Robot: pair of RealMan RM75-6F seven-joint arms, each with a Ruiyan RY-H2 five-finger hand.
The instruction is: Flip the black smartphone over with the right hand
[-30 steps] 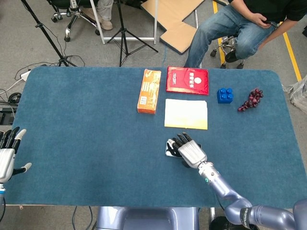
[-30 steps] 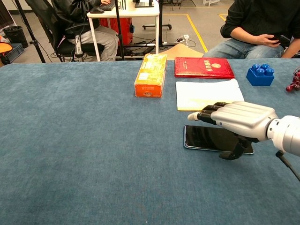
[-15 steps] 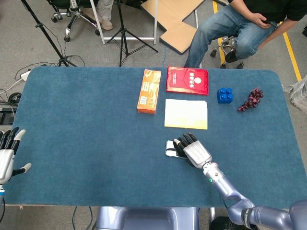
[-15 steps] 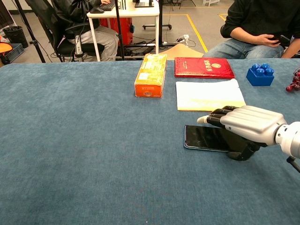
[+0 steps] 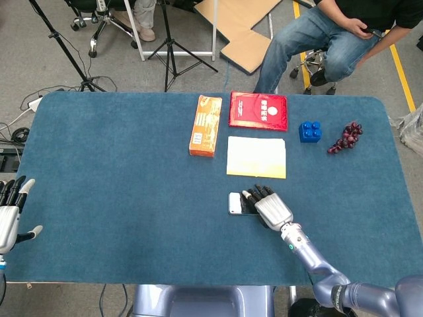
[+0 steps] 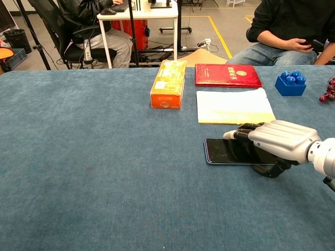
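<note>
The black smartphone [image 5: 235,203] [image 6: 226,151] lies screen-up on the blue table [image 5: 119,172], just in front of the pale paper. My right hand [image 5: 271,208] [image 6: 277,141] covers its right end: the fingers curl over the far long edge and the thumb presses the near edge, so the phone is pinched across its width. The phone's left half shows and looks flat or barely raised. My left hand [image 5: 10,214] hangs off the table's left edge, fingers spread, holding nothing.
A pale yellow paper [image 5: 256,157] lies right behind the phone. Further back are an orange box [image 5: 205,125], a red booklet [image 5: 258,110], a blue brick [image 5: 309,131] and dark grapes [image 5: 345,137]. A seated person [image 5: 344,33] is behind the table.
My right hand has drawn back to the right and lowered onto the phone's right end, closing around its edges. More of the phone's left part shows. The left hand has stayed put.
</note>
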